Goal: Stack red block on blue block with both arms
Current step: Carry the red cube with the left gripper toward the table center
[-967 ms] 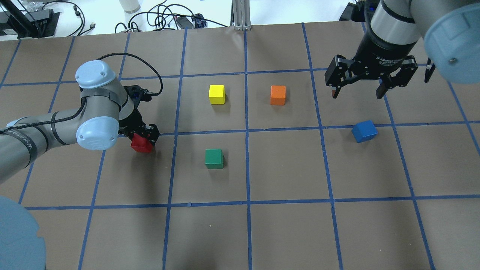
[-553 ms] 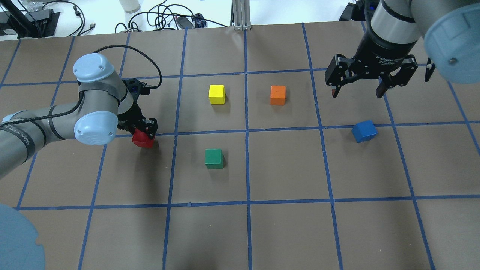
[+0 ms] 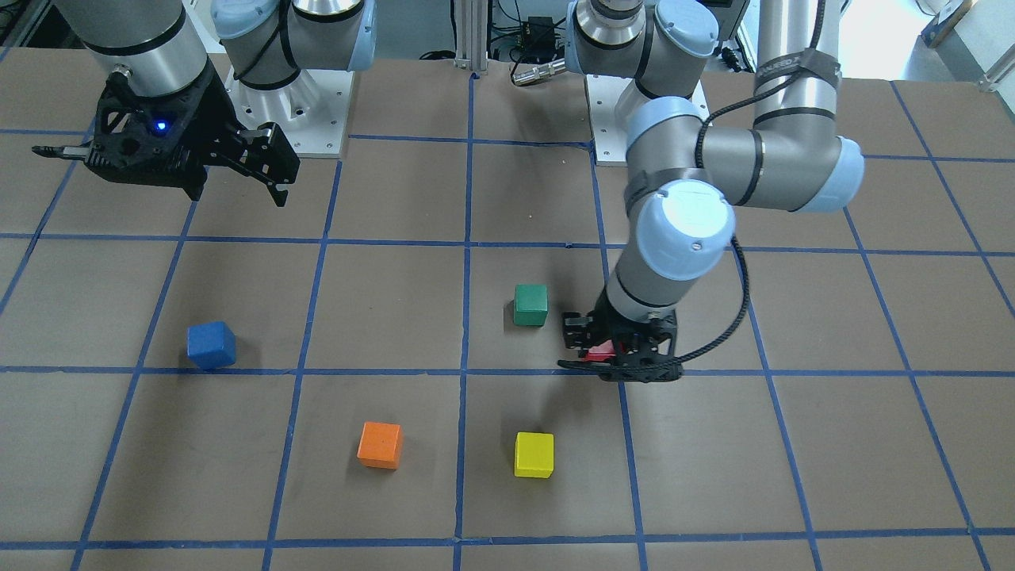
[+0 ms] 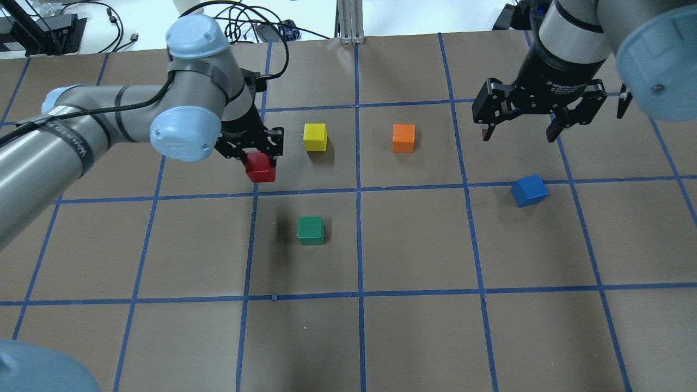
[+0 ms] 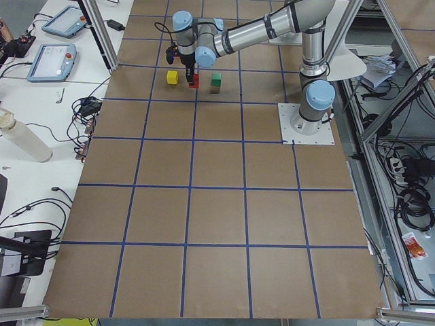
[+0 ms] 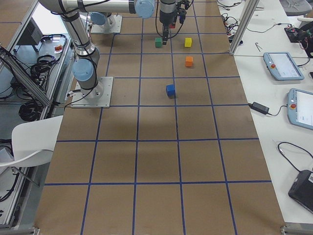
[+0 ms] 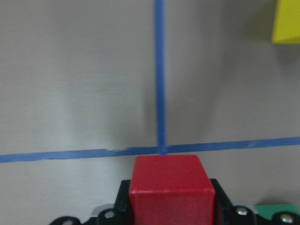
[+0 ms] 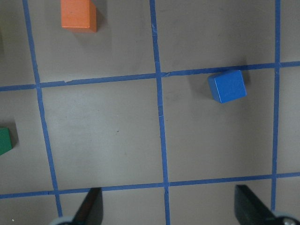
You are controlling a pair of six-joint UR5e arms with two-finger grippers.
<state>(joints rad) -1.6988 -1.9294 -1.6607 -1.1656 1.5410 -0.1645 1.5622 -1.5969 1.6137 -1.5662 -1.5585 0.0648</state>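
The left end effector (image 4: 260,159) is clenched on the red block (image 4: 260,167), one finger on each side, the block's lower half showing below the fingertips. The block hangs clear of the counter (image 4: 414,337); its shadow falls apart from it, beside the green block (image 4: 311,230). It is in the left half of the counter, nearer the far edge than the robot's edge. The yellow block (image 4: 315,136) is just beside it toward the far edge, and the green block is near it toward the robot's edge. The left arm reaches in from the left edge, its wrist bent down over the block.

The right end effector (image 4: 518,136) is released, fingers spread wide with nothing between them. It hovers high over the right half of the counter. The blue block (image 4: 529,190) rests on the counter right of centre, farther from the robot than that end effector and well apart from it. It is turned askew to the blue tape lines, close beside one. The orange block (image 4: 403,138) stands near the far edge, between the yellow block and the right end effector.
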